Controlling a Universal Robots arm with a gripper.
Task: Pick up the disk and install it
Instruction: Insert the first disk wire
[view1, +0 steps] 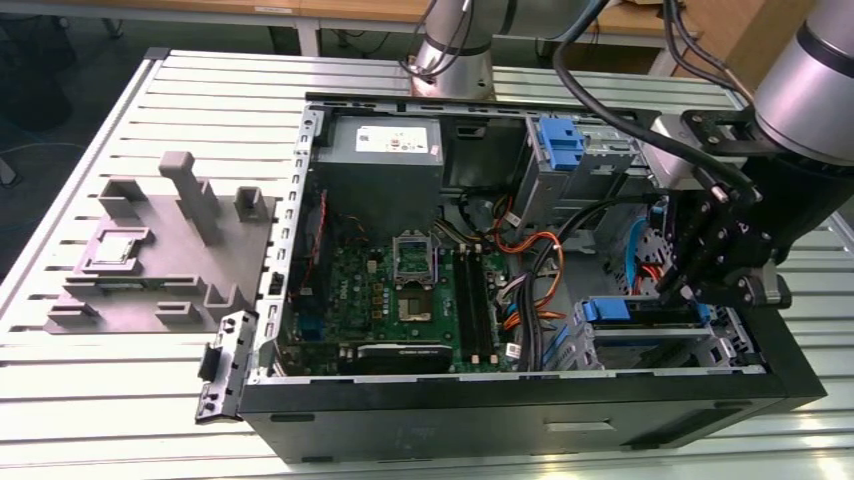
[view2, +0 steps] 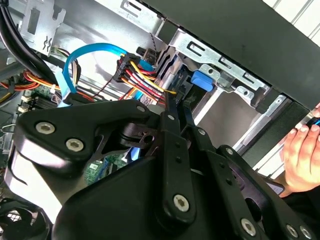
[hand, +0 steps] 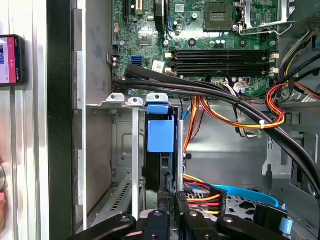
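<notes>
step: install, disk (hand: 161, 135) stands on edge in the metal drive bay (view1: 727, 340) of the open computer case (view1: 534, 400) | gripper (view1: 694, 290) directly above it, jaw state: shut | next calls for: straight push along bay rails, clear of cables (hand: 240, 117)

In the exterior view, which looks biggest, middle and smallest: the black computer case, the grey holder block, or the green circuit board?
As they look in the exterior view, largest first:
1. Black computer case
2. Grey holder block
3. Green circuit board
The block and board look fairly close, and cables hide part of the board, so that order is unsure.
</notes>
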